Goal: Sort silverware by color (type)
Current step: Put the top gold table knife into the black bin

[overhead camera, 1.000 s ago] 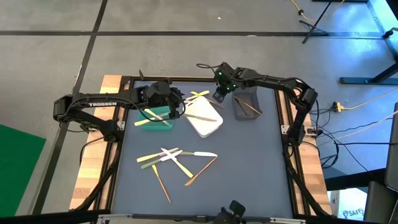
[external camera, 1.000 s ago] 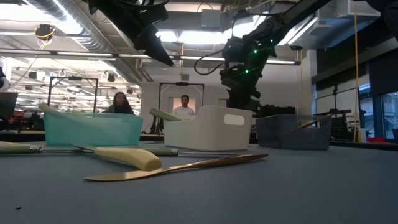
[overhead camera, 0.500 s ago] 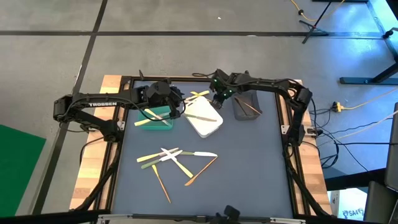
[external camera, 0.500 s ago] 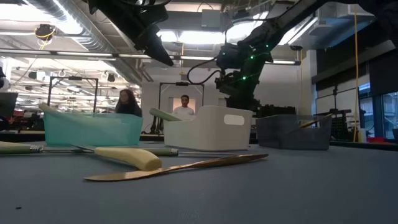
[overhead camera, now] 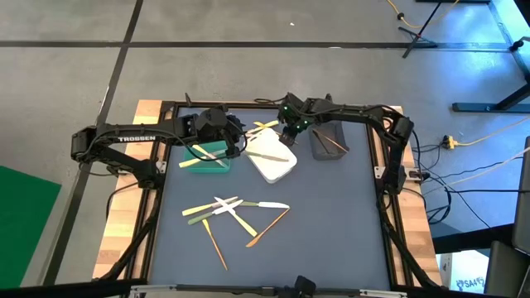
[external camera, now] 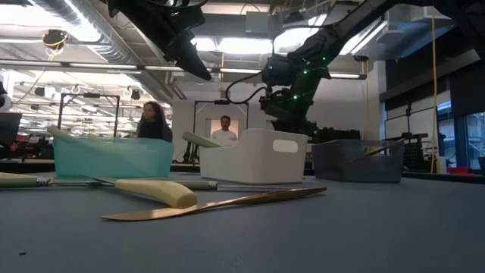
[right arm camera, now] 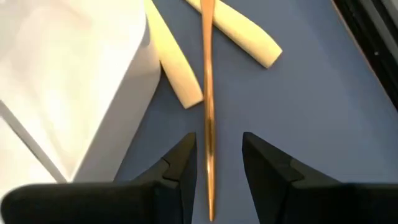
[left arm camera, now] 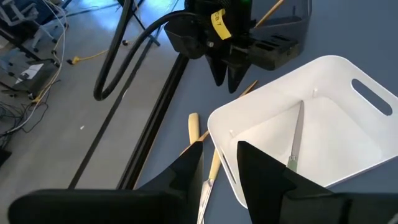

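Note:
Behind the white bin (overhead camera: 273,162), an orange-brown utensil (right arm camera: 208,93) lies on the table across two pale yellow ones (right arm camera: 176,71). My right gripper (right arm camera: 217,140) is open and points down at it, one finger on each side of its thin end, without touching it. My left gripper (overhead camera: 234,142) hangs open with nothing in it above the gap between the white bin and the green bin (overhead camera: 207,157), which has pale utensils lying over its rim. A silver utensil (left arm camera: 296,134) lies in the white bin. More silverware (overhead camera: 236,213) lies loose near the table's middle.
A grey bin (overhead camera: 327,141) at the far right holds an orange-brown utensil (overhead camera: 335,145). The white bin's wall (right arm camera: 112,124) stands close beside my right gripper. Beyond the table, people stand in the room (external camera: 225,129).
My right gripper has come down and moved toward the table's left, from beside the grey bin to the utensils behind the white bin. Its fingers keep the same gap.

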Controlling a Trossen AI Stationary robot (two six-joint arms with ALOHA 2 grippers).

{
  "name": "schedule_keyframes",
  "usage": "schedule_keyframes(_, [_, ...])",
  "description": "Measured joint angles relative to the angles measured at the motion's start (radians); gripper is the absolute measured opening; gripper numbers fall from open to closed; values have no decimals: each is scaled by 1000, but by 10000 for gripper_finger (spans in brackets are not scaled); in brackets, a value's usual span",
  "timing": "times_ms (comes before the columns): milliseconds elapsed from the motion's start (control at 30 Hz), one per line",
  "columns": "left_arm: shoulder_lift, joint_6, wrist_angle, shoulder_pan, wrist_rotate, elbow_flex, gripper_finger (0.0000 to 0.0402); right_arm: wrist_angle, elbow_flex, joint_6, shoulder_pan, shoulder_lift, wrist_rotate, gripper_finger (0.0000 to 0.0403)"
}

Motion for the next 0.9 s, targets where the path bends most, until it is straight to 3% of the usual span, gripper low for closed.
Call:
schedule_keyframes(367, [0,0,0,0,0,0,93,15,0,-5,57,25,65,117])
schedule_keyframes(900, [0,1,-1,0,5,0,93,12,4,-4,53,101,34,117])
